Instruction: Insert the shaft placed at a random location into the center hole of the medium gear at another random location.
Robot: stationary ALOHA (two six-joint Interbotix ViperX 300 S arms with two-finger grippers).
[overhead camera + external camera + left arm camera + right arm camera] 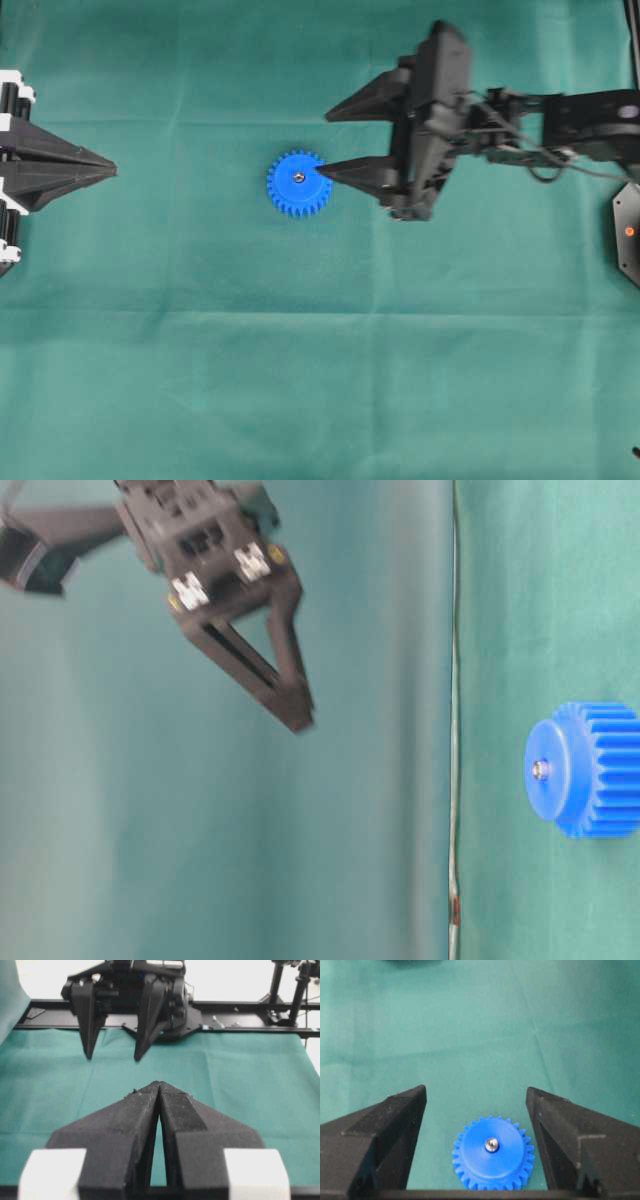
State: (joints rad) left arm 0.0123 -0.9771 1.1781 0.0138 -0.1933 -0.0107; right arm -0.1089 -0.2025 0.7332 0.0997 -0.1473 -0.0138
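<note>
A green cloth (300,380) covers the whole table, with soft fold lines and nothing else lying on it. Near the middle of it lies the medium gear (299,184), bright blue plastic with many small teeth and a raised round hub. The shaft (491,1145) is standing in the center hole (299,177); only its small, shiny, rounded silver end shows above the hub, so the insertion looks done. The right tool (328,143) hangs above the cloth just beside the gear, its jaws spread wide and holding nothing; in the overhead view one fingertip overlaps the gear's rim. The risk I see is here: if this fingertip is low enough to catch the teeth, it could push the gear or tip the pin. The left tool (112,171) rests well apart at the table's edge, its jaws pressed together and empty.
</note>
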